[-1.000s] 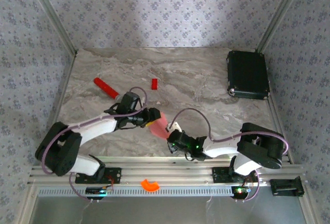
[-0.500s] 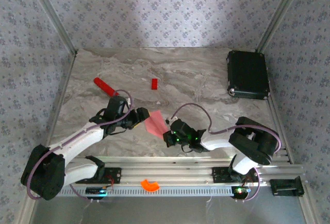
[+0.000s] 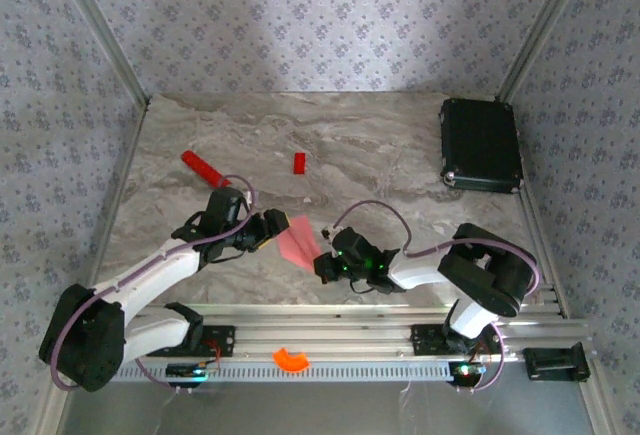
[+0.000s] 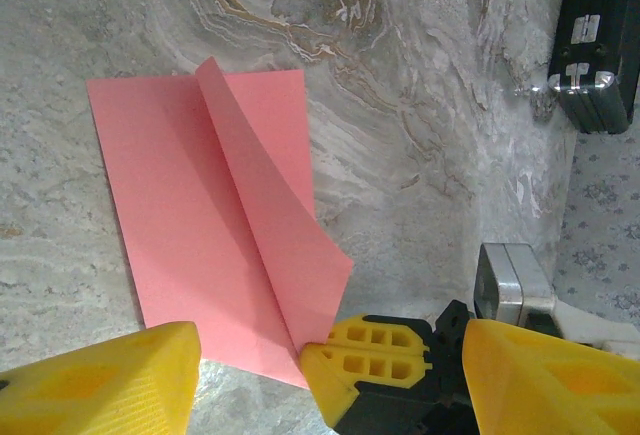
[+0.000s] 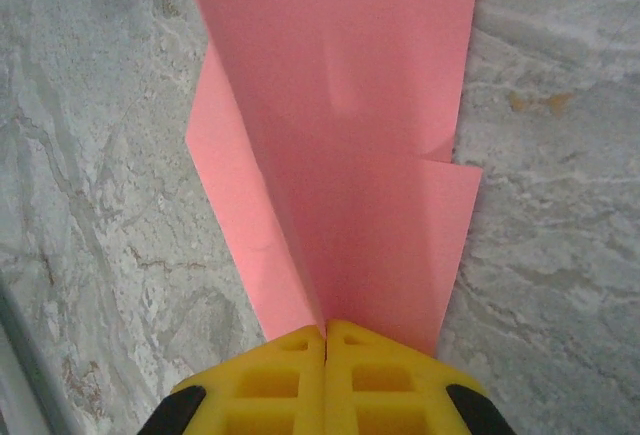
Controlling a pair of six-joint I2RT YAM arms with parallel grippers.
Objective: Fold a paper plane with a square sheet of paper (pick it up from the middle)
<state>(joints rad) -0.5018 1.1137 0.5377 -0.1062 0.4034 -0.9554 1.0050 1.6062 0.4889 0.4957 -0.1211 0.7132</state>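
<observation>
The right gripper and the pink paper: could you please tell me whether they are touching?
Touching. The right wrist view shows the right gripper shut on the square sheet of paper, whose edge emerges from between its closed jaws.

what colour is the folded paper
Salmon pink; the square sheet of paper shows best in the right wrist view.

— Can you see the pink sheet (image 5: 340, 155) whole?
— No. Its near tip vanishes inside the clamped right pincer (image 5: 326, 333), and its far end runs off the wrist view's top.
— The black case (image 4: 600, 35)?
— Cropped at the edge.
</observation>
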